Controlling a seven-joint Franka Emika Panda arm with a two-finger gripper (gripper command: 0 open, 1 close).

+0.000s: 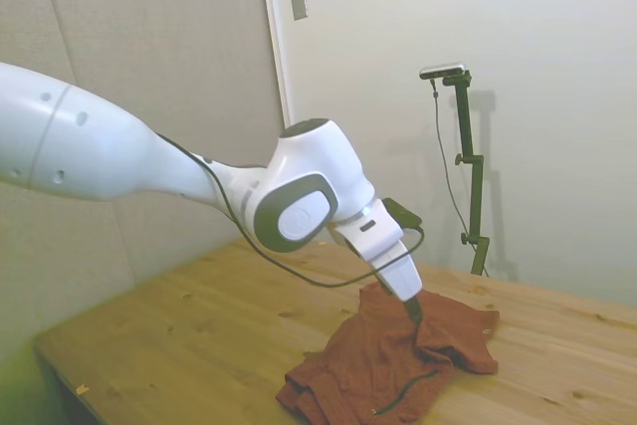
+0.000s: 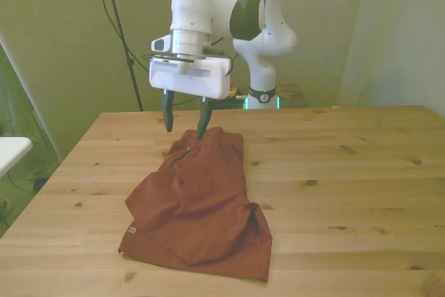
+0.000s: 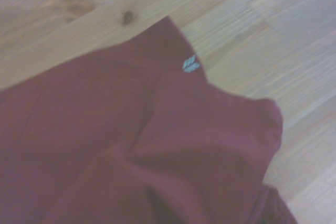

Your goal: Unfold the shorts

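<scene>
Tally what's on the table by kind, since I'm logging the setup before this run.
Rust-red shorts: 1
Robot gripper, fingers apart over the shorts: 1
Wooden table: 1
Total: 3

One shorts (image 2: 198,206) lying on one table (image 2: 348,172), one gripper (image 2: 184,126) hanging over the shorts' middle, two fingers (image 2: 202,122) showing, one small logo (image 3: 190,64) showing

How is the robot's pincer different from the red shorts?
The pincer is hard, white with dark fingers, and hangs in the air; the shorts are soft, rust-red and lie wrinkled on the table. The pincer is narrow; the shorts are much wider. The pincer is open over the shorts' middle.
</scene>
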